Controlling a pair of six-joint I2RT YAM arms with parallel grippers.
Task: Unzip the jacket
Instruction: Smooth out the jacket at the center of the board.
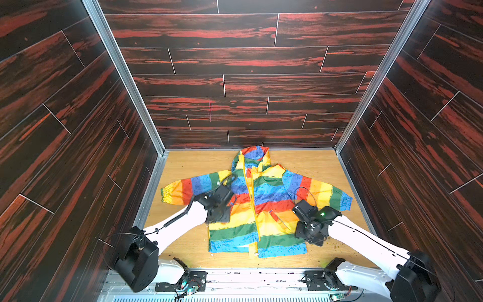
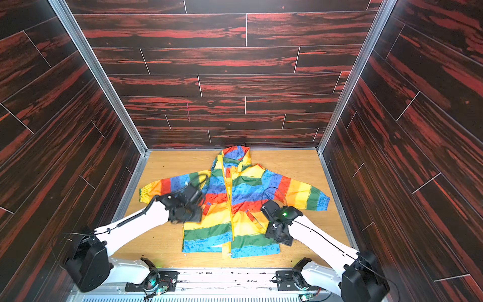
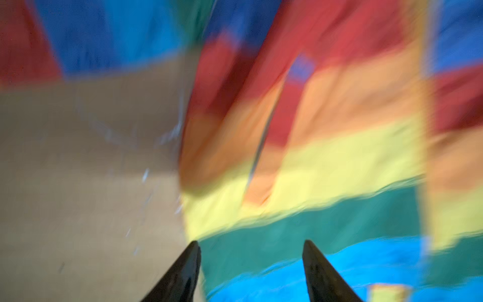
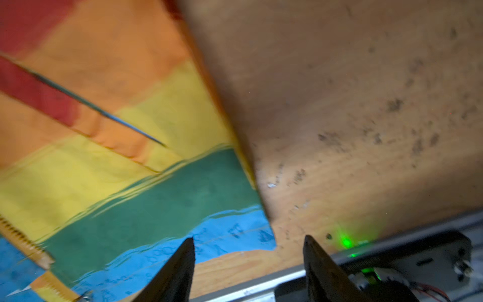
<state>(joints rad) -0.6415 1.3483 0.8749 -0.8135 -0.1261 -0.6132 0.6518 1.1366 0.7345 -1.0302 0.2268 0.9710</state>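
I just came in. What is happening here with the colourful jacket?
A striped jacket lies front up on a wooden table. The robot's left end effector, over it, and right end effector, beside its hem, are both open and hold nothing. The front halves lie together along the yellow zipper; how far it is open is unclear.

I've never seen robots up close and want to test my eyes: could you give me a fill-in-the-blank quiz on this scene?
1. The jacket lies on a ___ table.
2. Its front zipper is coloured ___.
3. The left gripper and right gripper have their fingers ___, holding nothing.
Missing words: wooden; yellow; open.
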